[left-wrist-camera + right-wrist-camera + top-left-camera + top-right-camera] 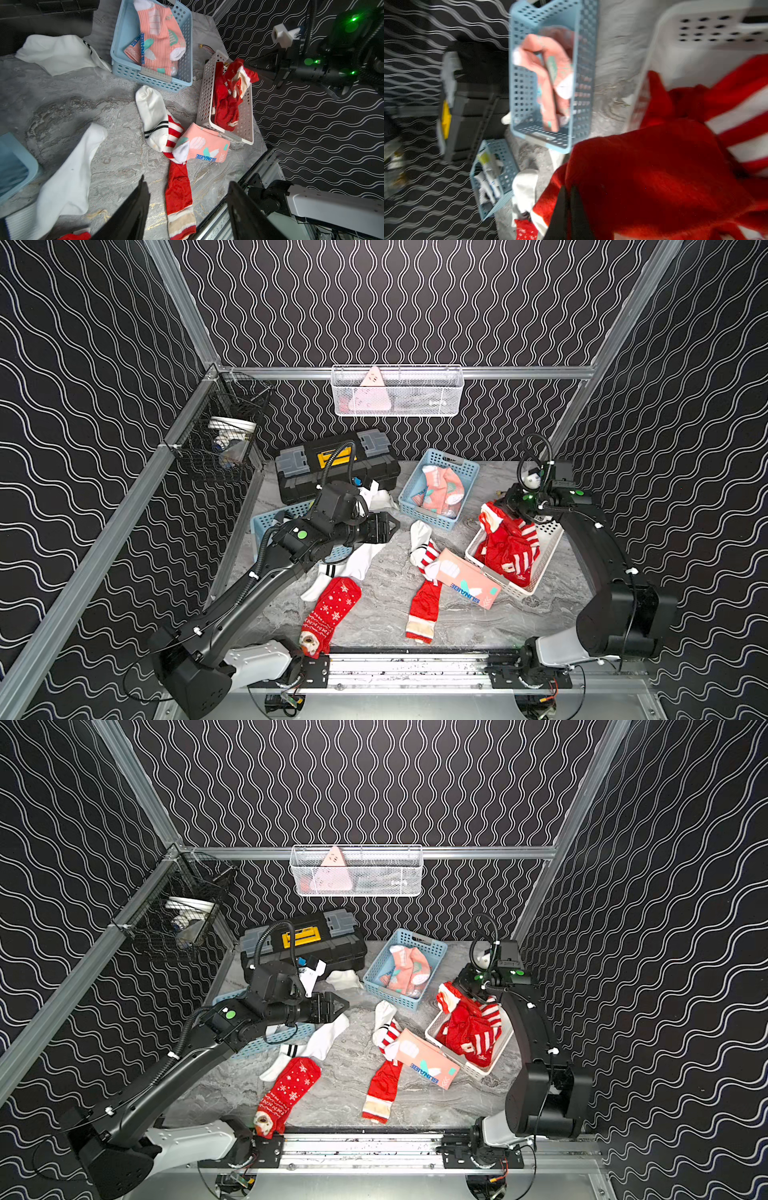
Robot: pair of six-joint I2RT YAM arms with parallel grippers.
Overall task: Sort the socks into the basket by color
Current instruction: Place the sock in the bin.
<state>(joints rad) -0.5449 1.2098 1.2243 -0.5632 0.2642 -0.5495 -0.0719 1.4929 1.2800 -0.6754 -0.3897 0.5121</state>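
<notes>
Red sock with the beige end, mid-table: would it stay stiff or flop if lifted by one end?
Probably floppy: the red sock lies flat and creased on the table. It looks like thin, light fabric. Its striped part runs under the pink sock, so a pull may drag that along.

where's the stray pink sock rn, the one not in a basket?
In both top views the pink sock lies on the table, right of centre, leaning against the white basket's near corner and overlapping the red-white striped sock.
</notes>
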